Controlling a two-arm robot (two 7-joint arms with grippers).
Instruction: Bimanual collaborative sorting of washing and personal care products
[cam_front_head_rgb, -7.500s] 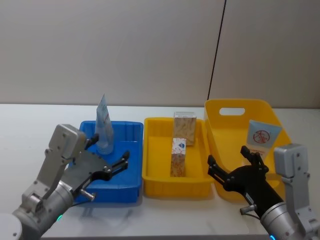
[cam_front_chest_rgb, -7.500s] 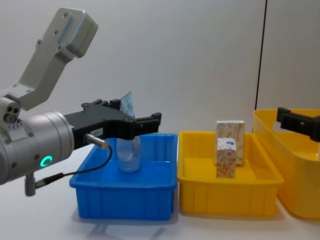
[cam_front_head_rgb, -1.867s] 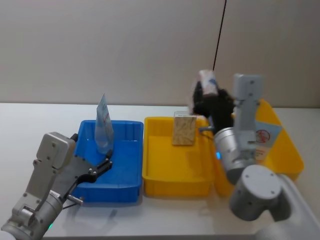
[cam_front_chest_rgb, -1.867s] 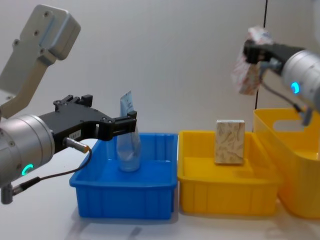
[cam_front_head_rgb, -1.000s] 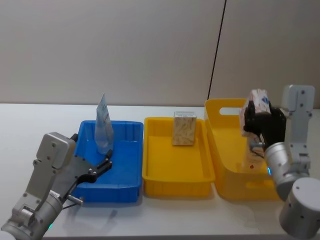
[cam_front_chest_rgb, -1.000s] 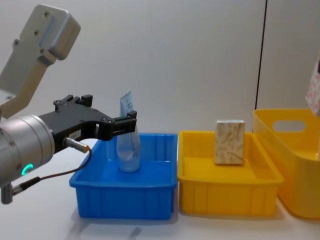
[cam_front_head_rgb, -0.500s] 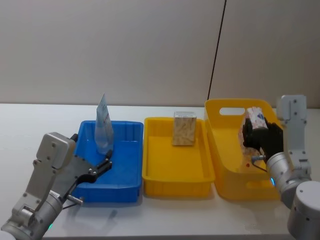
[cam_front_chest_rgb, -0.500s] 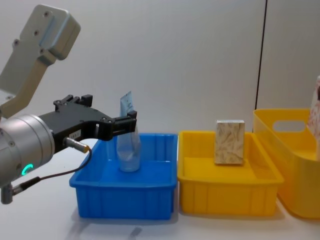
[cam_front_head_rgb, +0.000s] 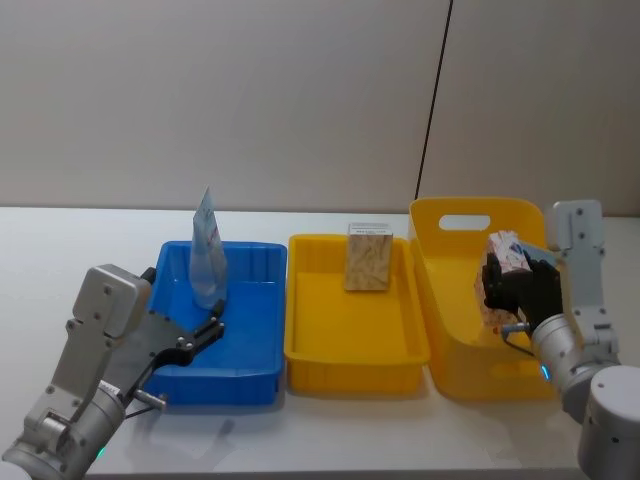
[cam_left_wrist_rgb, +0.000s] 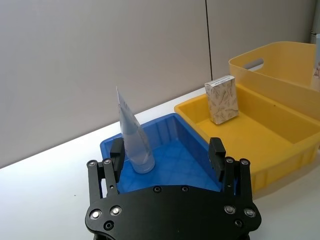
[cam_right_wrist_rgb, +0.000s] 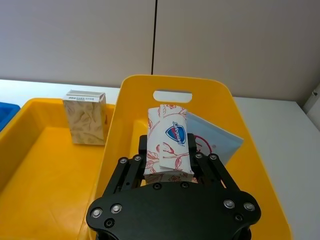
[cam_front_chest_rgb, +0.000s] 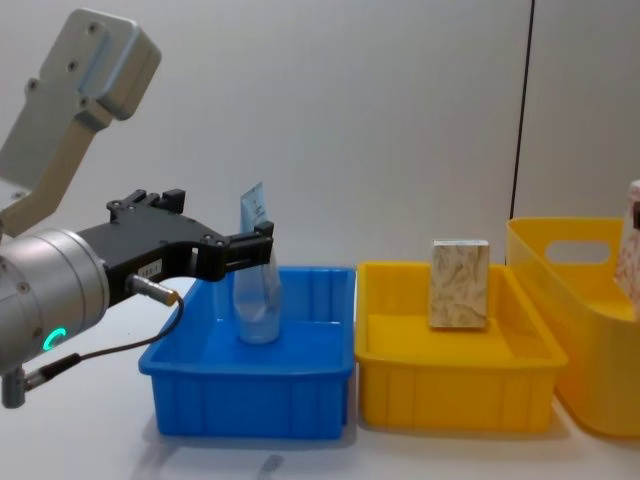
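Carton pinched in right gripper jaws over bin may land on the squeeze tube if dropped tilted; left gripper jaws spread, idle.

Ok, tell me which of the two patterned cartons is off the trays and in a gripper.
The white-topped carton with the blue mark, clamped in the right gripper over the tall yellow bin. The plain beige carton stands upright in the middle yellow tray.

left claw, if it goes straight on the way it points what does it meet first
Probably the squeeze tube standing upright in the blue tray. The open left claw points across that tray and the tube sits toward one finger's side, so depth leaves a clean hit uncertain.
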